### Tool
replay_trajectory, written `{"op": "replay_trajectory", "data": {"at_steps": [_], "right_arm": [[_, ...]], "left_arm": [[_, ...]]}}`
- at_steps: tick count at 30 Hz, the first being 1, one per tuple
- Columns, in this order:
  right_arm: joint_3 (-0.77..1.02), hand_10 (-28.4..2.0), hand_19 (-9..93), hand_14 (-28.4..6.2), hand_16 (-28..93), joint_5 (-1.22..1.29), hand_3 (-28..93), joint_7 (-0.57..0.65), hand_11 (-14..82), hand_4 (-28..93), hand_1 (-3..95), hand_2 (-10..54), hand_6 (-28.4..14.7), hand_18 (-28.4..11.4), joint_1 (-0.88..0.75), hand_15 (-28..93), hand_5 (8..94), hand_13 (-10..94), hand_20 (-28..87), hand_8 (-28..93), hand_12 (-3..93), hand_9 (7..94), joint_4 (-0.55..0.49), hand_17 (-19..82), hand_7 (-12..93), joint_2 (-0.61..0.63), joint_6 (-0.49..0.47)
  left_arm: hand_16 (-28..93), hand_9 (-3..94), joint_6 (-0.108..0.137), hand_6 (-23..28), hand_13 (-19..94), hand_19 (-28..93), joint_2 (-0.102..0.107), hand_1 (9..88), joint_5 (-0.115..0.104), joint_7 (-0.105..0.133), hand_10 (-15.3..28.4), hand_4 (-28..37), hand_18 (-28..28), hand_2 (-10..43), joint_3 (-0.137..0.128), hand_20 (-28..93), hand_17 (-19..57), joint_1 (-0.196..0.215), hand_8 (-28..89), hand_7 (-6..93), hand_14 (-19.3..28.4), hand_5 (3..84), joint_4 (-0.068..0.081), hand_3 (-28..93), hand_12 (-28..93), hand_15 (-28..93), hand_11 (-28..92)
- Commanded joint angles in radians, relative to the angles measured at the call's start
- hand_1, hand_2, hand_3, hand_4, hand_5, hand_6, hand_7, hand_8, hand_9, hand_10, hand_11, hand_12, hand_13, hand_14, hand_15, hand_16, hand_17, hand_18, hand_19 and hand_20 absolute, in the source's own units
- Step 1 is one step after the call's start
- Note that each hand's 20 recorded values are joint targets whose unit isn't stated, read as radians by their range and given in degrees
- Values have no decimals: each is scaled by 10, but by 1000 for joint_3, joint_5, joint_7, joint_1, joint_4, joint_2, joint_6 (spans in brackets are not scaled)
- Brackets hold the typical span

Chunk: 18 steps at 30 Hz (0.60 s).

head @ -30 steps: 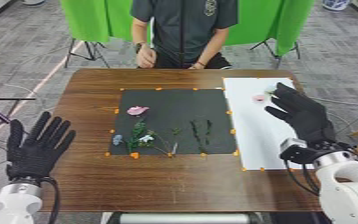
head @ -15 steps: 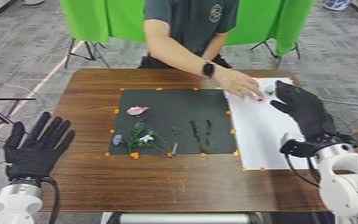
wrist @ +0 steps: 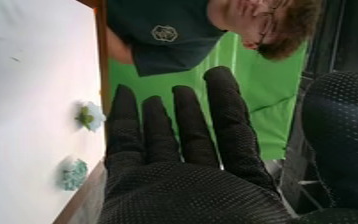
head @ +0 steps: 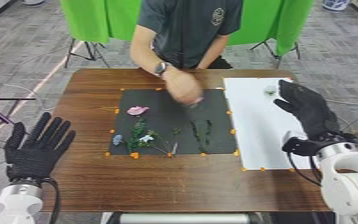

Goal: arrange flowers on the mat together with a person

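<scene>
Bright, even light here; the person's hand (head: 184, 89) blurs toward the table's (head: 180, 175) twelve o'clock, and a pale flower (wrist: 94, 117) casts soft shadow.

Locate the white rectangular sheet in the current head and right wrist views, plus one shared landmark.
Head view: white rectangular sheet on the table's right side, right of the dark mat, under the black-gloved right robot hand.
Right wrist view: same sheet, beside the black-gloved fingers, two pale flower heads on it.
Shared landmark: green cloth hanging in the background.
</scene>
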Motion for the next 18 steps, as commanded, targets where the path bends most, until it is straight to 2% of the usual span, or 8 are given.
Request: {"op": "replay_trajectory", "data": {"at_steps": [1, 9, 11, 12, 13, 18], "right_arm": [[-26, -121, 275, -93, 130, -38, 788, 9, 27, -245, 183, 53, -33, -103, 7, 42, 437, 239, 94, -104, 101, 343, -4, 126, 129, 1, -4], [-29, -121, 272, -91, 128, -214, 795, -6, 25, -244, 192, 29, -34, -103, 26, 41, 437, 235, 92, -105, 103, 340, 4, 125, 130, 23, 7], [-35, -122, 269, -80, 124, -309, 793, 13, 27, -244, 196, 24, -33, -89, 28, 37, 440, 235, 89, -105, 103, 341, -2, 126, 133, 36, 31], [-43, -123, 261, -77, 118, -324, 793, 10, 28, -244, 197, 23, -34, -81, 36, 33, 442, 237, 82, -106, 103, 343, 5, 130, 135, 43, 35], [17, -123, 258, -76, 114, -321, 795, -2, 29, -243, 196, 21, -35, -76, -3, 31, 444, 238, 79, -107, 102, 344, -21, 131, 135, 16, -11], [21, -123, 247, -65, 94, -433, 796, -21, 32, -240, 197, 15, -36, -64, 16, 37, 444, 219, 62, -108, 99, 342, 0, 127, 136, 32, -1]], "left_arm": [[-66, 384, 0, 78, 298, 285, -9, 242, 4, -10, 154, -283, 132, 140, 3, 112, -50, 6, -99, 86, 142, 410, 5, 677, 67, 216, 176], [-64, 383, 0, 77, 296, 285, -2, 244, 2, -6, 155, -283, 132, 140, 5, 112, -50, 4, -99, 87, 143, 410, 6, 674, 67, 216, 174], [-64, 382, -2, 76, 296, 285, 2, 255, -10, -7, 155, -283, 132, 149, 11, 112, -50, -3, -98, 88, 143, 411, 10, 645, 67, 217, 174], [-64, 382, -5, 74, 296, 285, 1, 264, -10, -5, 155, -283, 132, 155, 12, 112, -50, -2, -99, 89, 143, 411, 9, 621, 67, 217, 174], [-64, 382, -5, 73, 296, 285, 2, 272, -7, -5, 156, -283, 132, 160, 14, 112, -50, -5, -100, 91, 143, 411, 11, 597, 67, 217, 174], [-64, 381, -7, 73, 295, 284, 3, 284, -10, -3, 157, -283, 132, 166, 14, 112, -51, -4, -100, 89, 145, 411, 10, 555, 67, 217, 174]]}}
